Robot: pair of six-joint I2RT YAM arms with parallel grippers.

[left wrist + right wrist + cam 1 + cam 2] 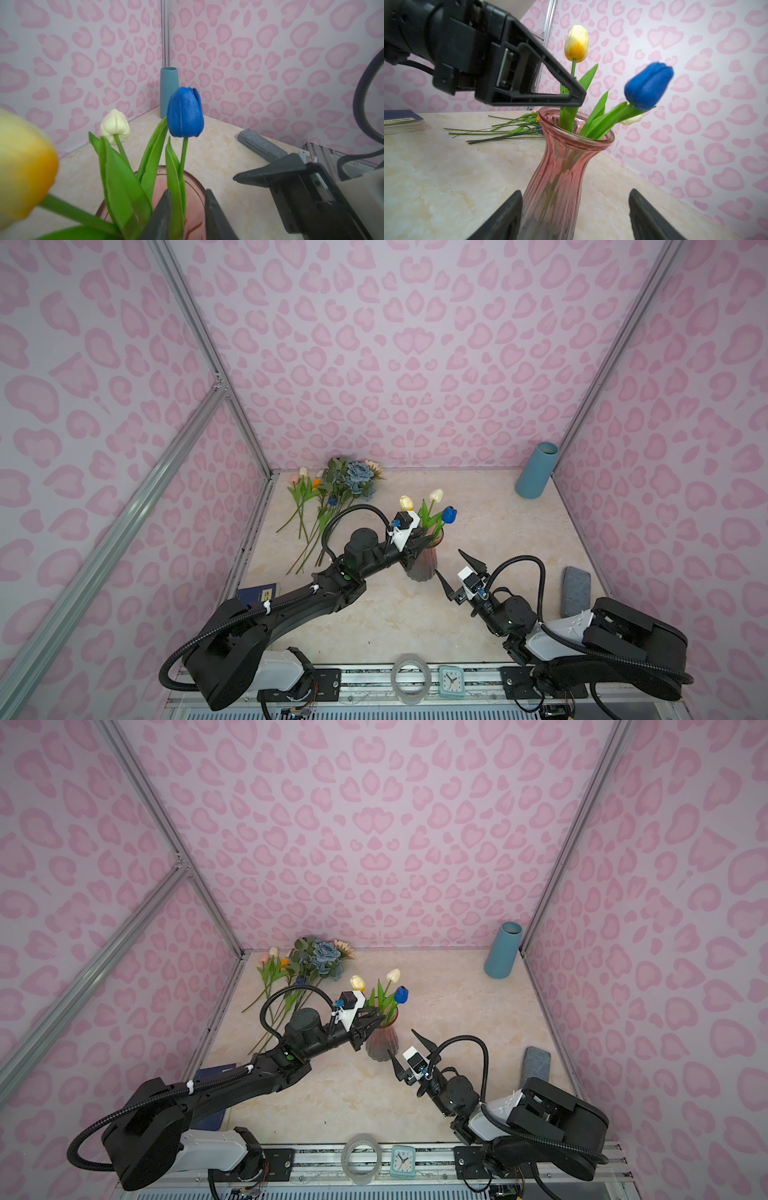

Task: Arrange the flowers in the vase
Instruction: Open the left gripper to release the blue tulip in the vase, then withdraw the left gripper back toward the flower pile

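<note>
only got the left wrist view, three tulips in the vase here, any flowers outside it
Observer: Yes. In both top views a bunch of flowers lies on the table at the back left.
Operator: what's the right gripper doing
Observer: The right gripper points at the vase from close by, jaws wide open and holding nothing.
Operator: anything along the near edge
Observer: A tape roll and a small clock sit on the rail at the front.
</note>
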